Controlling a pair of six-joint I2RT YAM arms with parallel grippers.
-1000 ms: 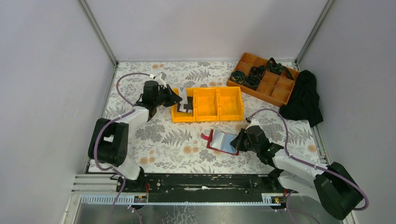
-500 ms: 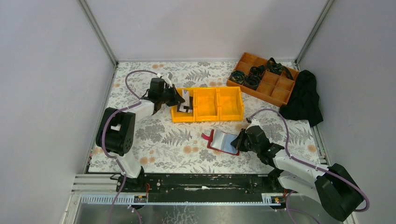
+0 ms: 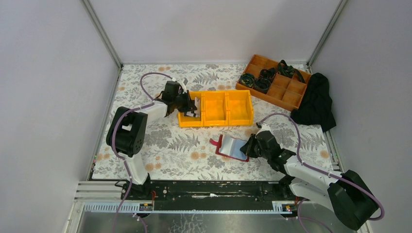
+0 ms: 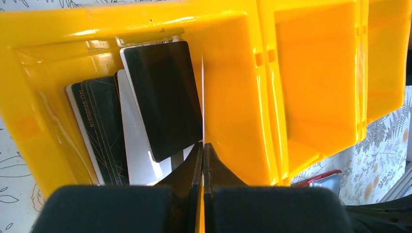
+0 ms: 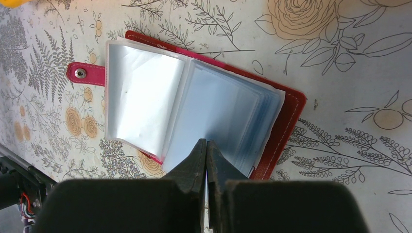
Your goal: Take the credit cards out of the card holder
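Observation:
The card holder (image 3: 232, 148) lies open on the flowered table, red cover (image 5: 287, 121) down and clear sleeves up. My right gripper (image 3: 249, 145) (image 5: 206, 141) is at its right edge, jaws shut on a thin sleeve leaf. No card shows in the sleeves. My left gripper (image 3: 188, 105) (image 4: 202, 144) is shut on a credit card (image 4: 202, 97), seen edge-on as a thin white line, inside the left compartment of the yellow bin (image 3: 226, 116) (image 4: 233, 97). Several black and grey-white credit cards (image 4: 163, 97) lean against that compartment's wall.
An orange divided tray (image 3: 286, 90) holding black items stands at the back right. A black cloth (image 3: 316, 104) lies beside it. The holder's snap tab (image 5: 85, 74) sticks out on the side away from my right gripper.
My left arm has lowered the held card into the yellow bin's left compartment. The right arm and the card holder have stayed put.

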